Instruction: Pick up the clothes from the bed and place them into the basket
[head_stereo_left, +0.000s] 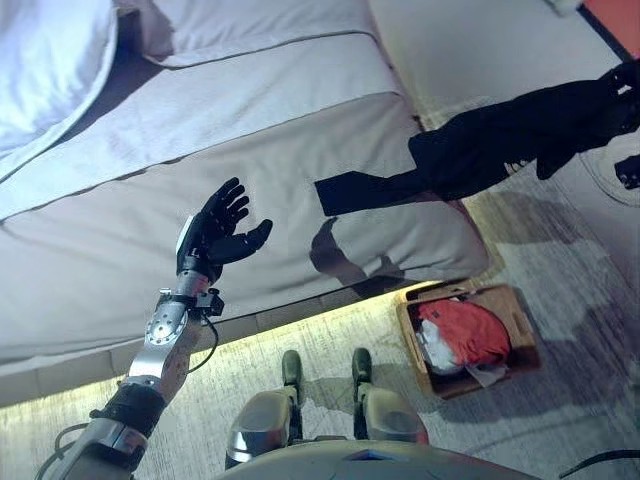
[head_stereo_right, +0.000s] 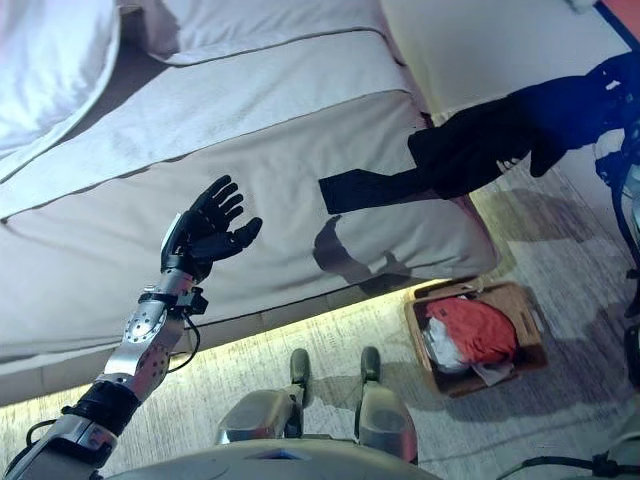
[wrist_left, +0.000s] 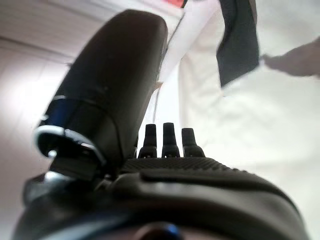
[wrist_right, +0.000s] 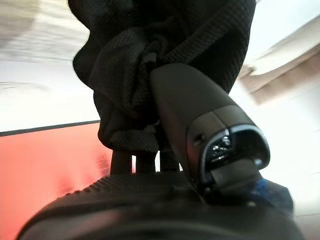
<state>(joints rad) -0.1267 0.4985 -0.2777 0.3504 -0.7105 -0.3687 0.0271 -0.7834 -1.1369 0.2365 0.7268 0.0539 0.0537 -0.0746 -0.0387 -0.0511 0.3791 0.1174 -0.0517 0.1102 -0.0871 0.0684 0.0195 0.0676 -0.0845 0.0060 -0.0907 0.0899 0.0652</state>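
Carrying is the step in hand: the black garment (head_stereo_left: 500, 145) hangs in the air near the bed's (head_stereo_left: 200, 150) corner, bunched in the right hand (wrist_right: 200, 125), whose thumb and fingers seem curled round it. Next it must swing over the basket (head_stereo_left: 520, 335) and release. Left hand (head_stereo_left: 215, 235) hovers spread, empty.

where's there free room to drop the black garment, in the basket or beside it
The basket is crowded: red clothing and white items fill most of it, leaving a strip along its right end. Bare floor borders it. The right hand grips the black garment; the left hand is open.
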